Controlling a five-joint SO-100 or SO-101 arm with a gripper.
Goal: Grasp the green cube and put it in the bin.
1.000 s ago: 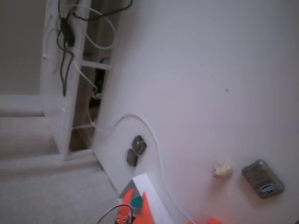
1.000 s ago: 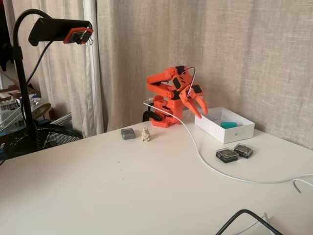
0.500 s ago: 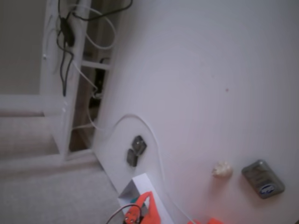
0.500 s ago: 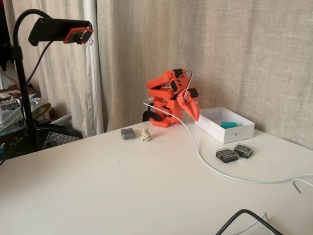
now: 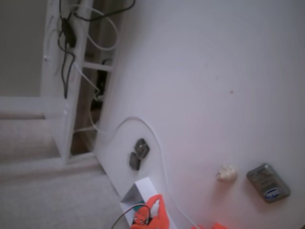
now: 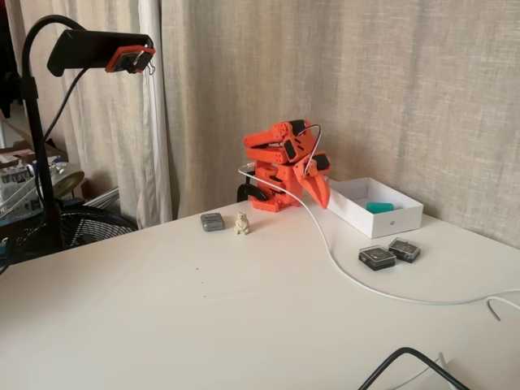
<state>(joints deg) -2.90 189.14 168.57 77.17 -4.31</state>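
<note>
Item: small matte teal-green cube (image 6: 379,208), lodged inside the white open-topped rectangular bin (image 6: 357,213), toward its near wall.

Listed left to right, placed relative to the bin in the side-on fixed view: a small grey flat case (image 6: 213,222) and a pale figurine (image 6: 241,223) well to its left; the orange two-finger gripper (image 6: 322,198), tips drawn together on nothing, just beside the bin's left end and pointed down; two dark grey square pieces (image 6: 390,253) near its front, on the white table (image 6: 203,325). In the other fixed view the cube is hidden. The cube is judged light, rigid and not fragile, slightly grippy; it is best taken across two opposite flat faces, clear of the rounded corners.
</note>
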